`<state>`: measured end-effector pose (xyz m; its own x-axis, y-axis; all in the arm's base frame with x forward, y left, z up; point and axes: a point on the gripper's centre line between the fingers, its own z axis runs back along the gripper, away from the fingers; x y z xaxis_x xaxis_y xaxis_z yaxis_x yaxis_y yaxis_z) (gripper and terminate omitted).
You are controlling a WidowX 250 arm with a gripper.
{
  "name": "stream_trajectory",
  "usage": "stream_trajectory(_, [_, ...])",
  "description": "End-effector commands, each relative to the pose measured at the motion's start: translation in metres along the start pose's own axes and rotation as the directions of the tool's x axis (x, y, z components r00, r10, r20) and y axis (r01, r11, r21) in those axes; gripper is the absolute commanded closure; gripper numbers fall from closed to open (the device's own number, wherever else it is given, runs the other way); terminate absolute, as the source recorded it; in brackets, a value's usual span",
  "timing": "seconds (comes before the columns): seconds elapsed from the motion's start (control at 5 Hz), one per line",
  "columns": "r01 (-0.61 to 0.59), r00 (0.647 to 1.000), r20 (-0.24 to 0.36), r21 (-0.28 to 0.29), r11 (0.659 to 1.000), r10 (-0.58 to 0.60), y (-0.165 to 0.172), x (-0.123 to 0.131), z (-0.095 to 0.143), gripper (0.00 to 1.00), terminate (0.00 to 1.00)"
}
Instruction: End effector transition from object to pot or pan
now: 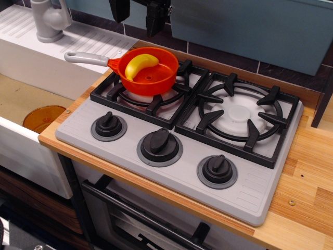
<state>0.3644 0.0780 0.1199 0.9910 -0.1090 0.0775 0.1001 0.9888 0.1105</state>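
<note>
Overhead, the hand hangs at the top edge, prongs down, holding nothing visible; it is wide open. Just below and toward the camera sits the orange saucepan on the left burner, grey handle pointing left, a banana inside.

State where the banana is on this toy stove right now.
The banana lies inside the orange saucepan, which sits on the left burner grate, beside the sink and below the gripper.
</note>
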Motion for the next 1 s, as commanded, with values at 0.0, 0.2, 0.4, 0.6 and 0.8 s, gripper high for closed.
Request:
stream_trajectory(0.0, [0.000,1.000,0.000,0.000,1.000,0.000,0.000,0.000,0.000,0.00,0.00])
stream_trajectory(0.2, [-0.009,1.000,0.019,0.015,1.000,0.009,-0.017,0.001,0.002,0.00,0.00])
stream_trajectory(0.4, [-0.028,0.999,0.019,0.029,0.999,0.028,-0.036,0.005,0.010,0.00,0.00])
stream_trajectory(0.6, [-0.037,0.999,0.029,0.035,0.999,0.036,-0.049,0.004,0.013,0.00,0.00])
stream_trajectory(0.8, [-0.040,0.998,0.040,0.033,0.999,0.038,-0.056,0.005,0.009,0.00,0.00])
